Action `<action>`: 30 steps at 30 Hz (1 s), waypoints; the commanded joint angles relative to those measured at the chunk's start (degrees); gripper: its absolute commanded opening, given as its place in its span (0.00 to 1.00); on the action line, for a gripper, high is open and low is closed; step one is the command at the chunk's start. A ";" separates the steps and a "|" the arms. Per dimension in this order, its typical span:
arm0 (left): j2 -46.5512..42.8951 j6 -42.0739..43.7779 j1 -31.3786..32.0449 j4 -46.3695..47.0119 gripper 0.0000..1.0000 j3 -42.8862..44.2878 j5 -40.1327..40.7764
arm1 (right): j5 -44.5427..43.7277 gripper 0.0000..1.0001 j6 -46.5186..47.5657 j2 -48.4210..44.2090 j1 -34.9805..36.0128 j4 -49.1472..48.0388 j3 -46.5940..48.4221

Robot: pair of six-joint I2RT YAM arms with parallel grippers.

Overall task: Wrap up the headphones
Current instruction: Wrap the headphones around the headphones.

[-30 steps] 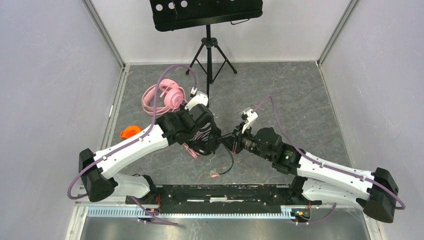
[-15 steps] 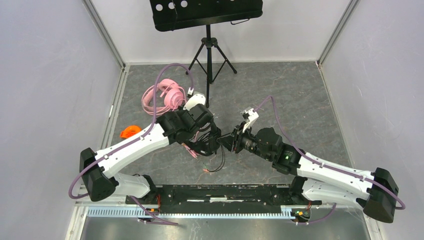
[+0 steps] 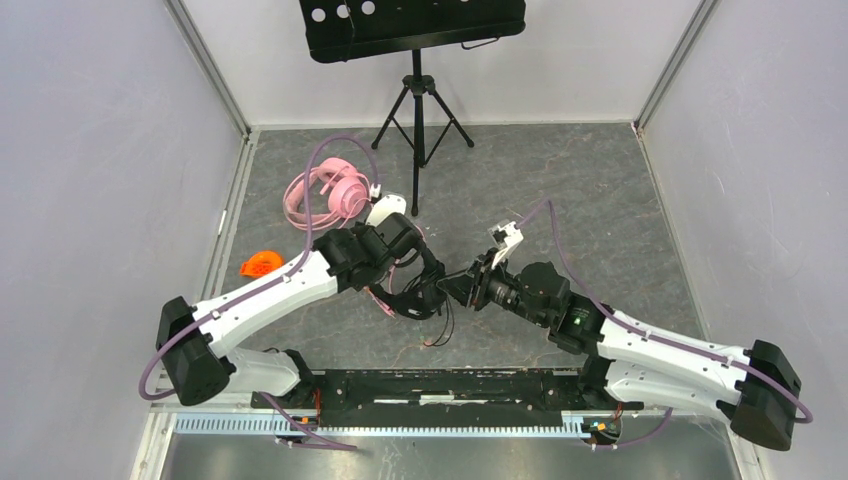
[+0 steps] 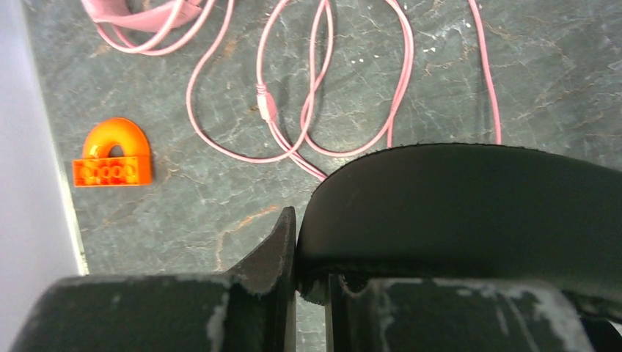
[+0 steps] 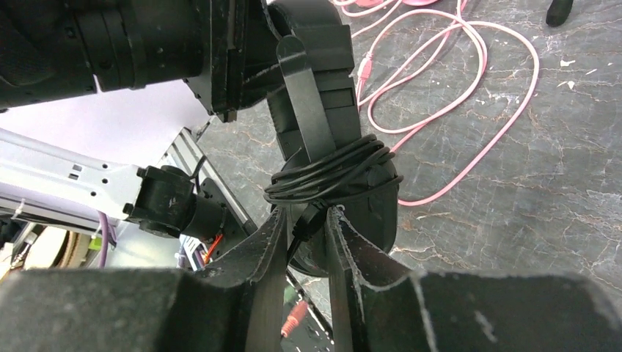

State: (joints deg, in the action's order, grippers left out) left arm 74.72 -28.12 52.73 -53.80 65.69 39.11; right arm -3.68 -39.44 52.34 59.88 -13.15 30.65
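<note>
Grey table (image 3: 620, 200), white walls (image 3: 100, 150), left tool (image 4: 312, 275) gripping black headphones (image 4: 469, 205), right tool (image 5: 308, 227) pinching cable (image 5: 330, 172)

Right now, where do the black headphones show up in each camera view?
Top external: the black headphones sit mid-frame, between the two arms' jaws.
Left wrist: the big black curve at lower right, clamped in the left gripper.
Right wrist: centre, the thin black cable wound round them, one strand pinched in the right gripper.
Shared landmark: the looping pink cable on the floor.
</note>
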 commanded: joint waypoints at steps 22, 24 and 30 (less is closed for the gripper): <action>-4.78 -28.92 0.50 21.83 0.02 -2.60 -7.12 | -2.89 0.26 1.20 -2.22 1.23 -2.69 3.48; -4.52 -29.36 0.52 21.31 0.02 -2.34 -5.48 | -2.50 0.32 1.30 -2.07 1.21 -2.58 4.09; -3.51 -30.14 0.52 20.52 0.02 -1.54 -1.91 | -2.14 0.40 1.46 -2.11 1.18 -2.17 4.81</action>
State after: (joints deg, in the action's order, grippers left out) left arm 71.64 -52.07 52.99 -41.34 61.06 33.39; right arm -10.02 -37.60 50.00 60.45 -15.20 32.71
